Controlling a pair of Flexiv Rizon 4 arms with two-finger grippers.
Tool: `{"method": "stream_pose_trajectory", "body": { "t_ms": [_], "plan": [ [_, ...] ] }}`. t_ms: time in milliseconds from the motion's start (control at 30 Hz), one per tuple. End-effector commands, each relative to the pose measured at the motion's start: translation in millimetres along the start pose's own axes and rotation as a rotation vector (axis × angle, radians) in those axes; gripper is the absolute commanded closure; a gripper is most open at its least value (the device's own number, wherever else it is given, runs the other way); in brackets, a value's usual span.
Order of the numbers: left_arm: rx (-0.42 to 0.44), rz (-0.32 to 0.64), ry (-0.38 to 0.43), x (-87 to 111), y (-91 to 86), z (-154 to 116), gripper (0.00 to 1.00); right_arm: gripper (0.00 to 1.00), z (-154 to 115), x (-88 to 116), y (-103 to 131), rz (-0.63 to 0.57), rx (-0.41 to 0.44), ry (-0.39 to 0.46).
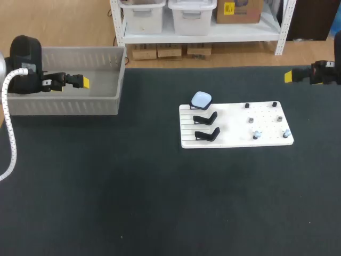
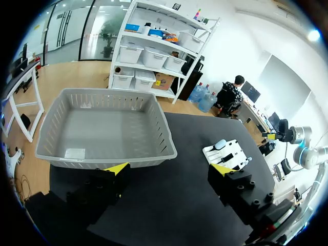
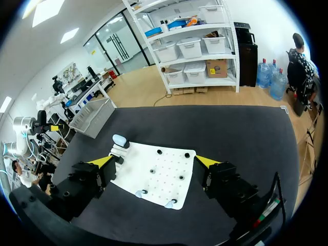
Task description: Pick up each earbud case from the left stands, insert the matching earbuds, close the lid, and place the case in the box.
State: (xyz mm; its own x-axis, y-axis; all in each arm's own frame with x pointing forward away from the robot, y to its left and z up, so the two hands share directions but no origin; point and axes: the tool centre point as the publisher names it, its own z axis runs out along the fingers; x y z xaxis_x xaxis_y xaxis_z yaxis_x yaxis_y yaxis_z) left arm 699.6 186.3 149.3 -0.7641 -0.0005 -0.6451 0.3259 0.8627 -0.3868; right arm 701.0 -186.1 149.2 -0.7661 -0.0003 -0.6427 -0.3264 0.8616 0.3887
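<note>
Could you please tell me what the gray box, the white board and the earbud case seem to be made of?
The gray box looks like matte moulded plastic, given its slotted walls. The white board seems smooth rigid plastic or painted sheet, grooved and drilled. The earbud case looks like pale-blue plastic with a slight sheen.

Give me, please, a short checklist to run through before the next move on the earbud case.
1. Earbud case present on the white board: ok.
2. Left gripper open and free: ok.
3. Right gripper open and free: ok.
4. Pale blue earbuds on the board: ok, two there.
5. Case lid open: cannot tell.
6. A gripper near the case: not ok; the left one is over the grey box, the right one beyond the board.
</note>
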Motion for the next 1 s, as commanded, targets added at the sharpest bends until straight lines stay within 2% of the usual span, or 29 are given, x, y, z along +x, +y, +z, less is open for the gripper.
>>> {"method": "stream_pose_trajectory", "body": {
  "t_ms": [33,200,267,333,500,700,1000],
  "plan": [
    [0.05,0.021,-0.003,-1.4,-3.7,0.3,0.0,0.0,-0.3,-0.1,0.3,0.0,0.001,0.0],
    [0.259,0.181,-0.074,-5.9,-9.8,-2.3,0.0,0.0,-0.3,-0.1,0.3,0.0,0.001,0.0],
    [0.294,0.271,-0.086,-11.0,-10.8,-3.1,0.0,0.0,-0.3,-0.1,0.3,0.0,0.001,0.0],
    [0.333,0.318,-0.1,-18.2,-10.5,-2.1,0.0,0.0,-0.3,-0.1,0.3,0.0,0.001,0.0],
    [0.41,0.48,-0.065,-31.6,-14.9,5.5,0.0,0.0,-0.3,-0.1,0.3,0.0,0.001,0.0],
    [0.542,0.659,-0.023,-45.3,-30.0,20.3,0.0,0.0,-0.3,-0.1,0.3,0.0,0.001,0.0],
    [0.665,0.883,0.078,-47.4,-53.7,57.0,0.0,0.0,-0.3,-0.1,0.3,0.0,0.001,0.0]
  ]
}}
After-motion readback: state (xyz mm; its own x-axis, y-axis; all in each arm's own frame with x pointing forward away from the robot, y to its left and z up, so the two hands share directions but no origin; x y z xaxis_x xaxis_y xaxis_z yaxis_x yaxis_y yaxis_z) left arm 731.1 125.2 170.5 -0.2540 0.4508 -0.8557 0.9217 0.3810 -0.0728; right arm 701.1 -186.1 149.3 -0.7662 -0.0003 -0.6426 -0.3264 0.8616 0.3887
